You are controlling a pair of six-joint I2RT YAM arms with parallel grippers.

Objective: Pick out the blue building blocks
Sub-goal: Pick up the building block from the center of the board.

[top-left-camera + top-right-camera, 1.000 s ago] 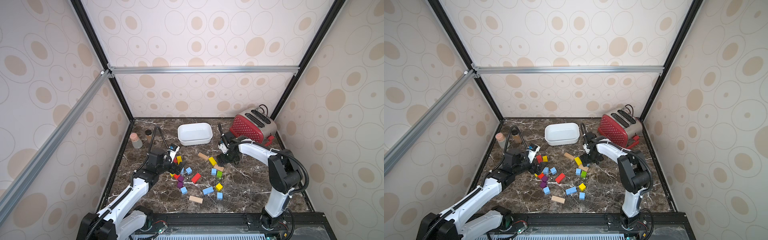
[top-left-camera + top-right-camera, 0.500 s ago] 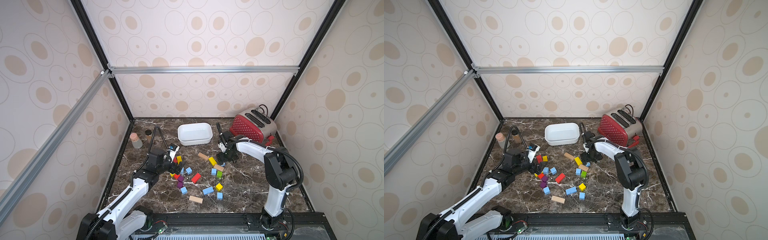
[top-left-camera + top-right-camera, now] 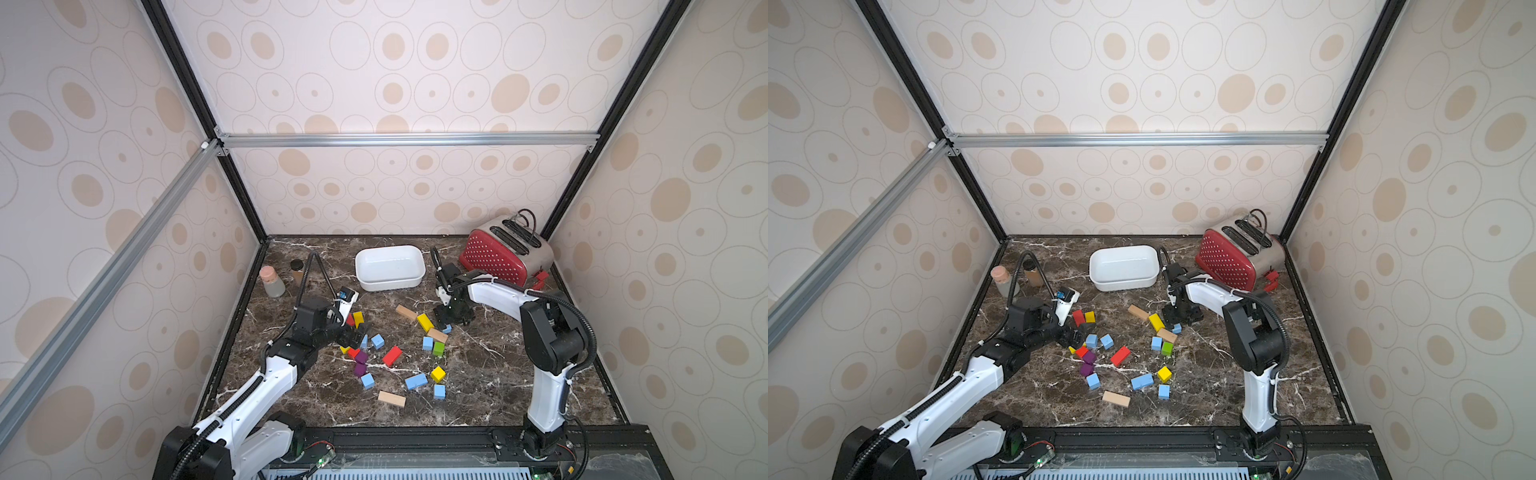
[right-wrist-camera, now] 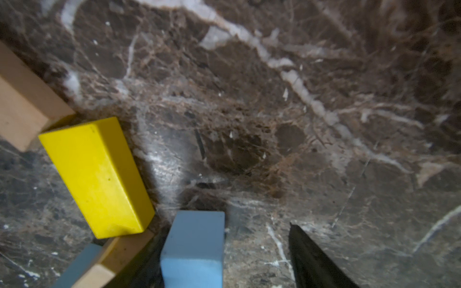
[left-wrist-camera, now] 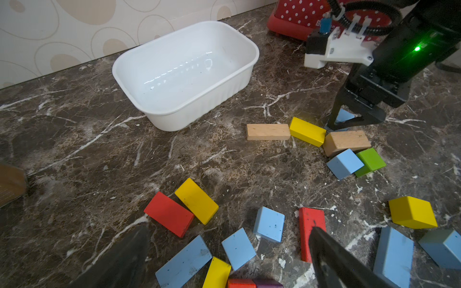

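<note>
You work on a table top point(image 3: 478, 374) that looks like polished dark brown marble, smooth, veined in white, with a soft sheen where the light falls. The white tub point(image 5: 199, 109) reads as thin glossy plastic, and its wall is ribbed. Your blue building blocks point(image 5: 269, 224) wear a matt paint flecked with small dark specks. The yellow block point(image 4: 97, 174) is smoother and slightly shiny. The tan bars point(image 5: 268, 131) are bare wood with visible grain. The toaster point(image 3: 494, 259) has a red, white-dotted side and brushed metal ends. The frame rail point(image 3: 407, 139) is bare silvery metal.
</note>
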